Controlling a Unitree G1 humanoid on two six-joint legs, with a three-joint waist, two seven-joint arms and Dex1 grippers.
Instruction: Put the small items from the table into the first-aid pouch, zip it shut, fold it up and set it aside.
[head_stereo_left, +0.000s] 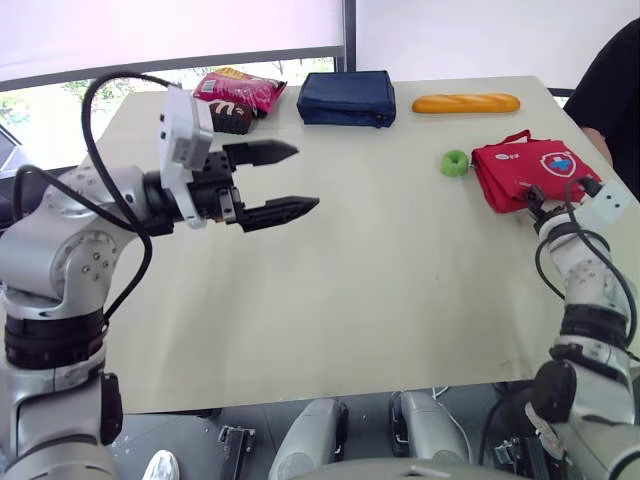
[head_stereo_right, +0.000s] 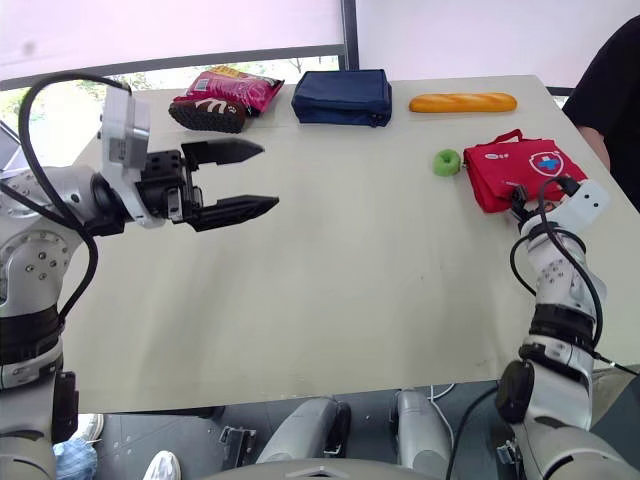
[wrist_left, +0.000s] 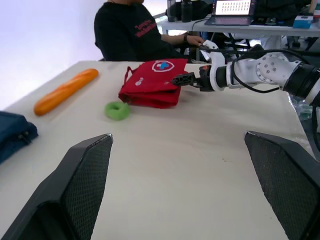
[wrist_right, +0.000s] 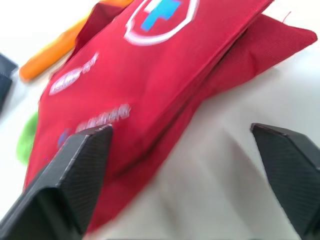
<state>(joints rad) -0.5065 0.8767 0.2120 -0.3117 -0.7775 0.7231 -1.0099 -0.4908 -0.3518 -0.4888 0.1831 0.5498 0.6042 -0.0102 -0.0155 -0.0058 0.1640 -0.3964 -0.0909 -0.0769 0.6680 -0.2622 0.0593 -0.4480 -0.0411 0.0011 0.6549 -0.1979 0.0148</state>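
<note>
Left eye view: pale table (head_stereo_left: 380, 300) by a bright window (head_stereo_left: 150, 30), a person in black (head_stereo_left: 615, 90) at its right.
Red first-aid pouch (head_stereo_left: 527, 172), white shield with blue cross, lies flat near that edge; right gripper (wrist_right: 181, 129) gapes at its near corner, left gripper (head_stereo_left: 307, 177) gapes above the table's left.

The beige table (head_stereo_left: 380, 300) carries a red first-aid pouch (head_stereo_left: 525, 172) just ahead of the right gripper (head_stereo_left: 530, 207), with a green ring (head_stereo_left: 455, 162) beside the pouch. Beyond the left gripper (head_stereo_left: 305, 178) lie a pink snack packet (head_stereo_left: 240, 90), a navy bag (head_stereo_left: 347, 97) and an orange baguette (head_stereo_left: 466, 102).
</note>
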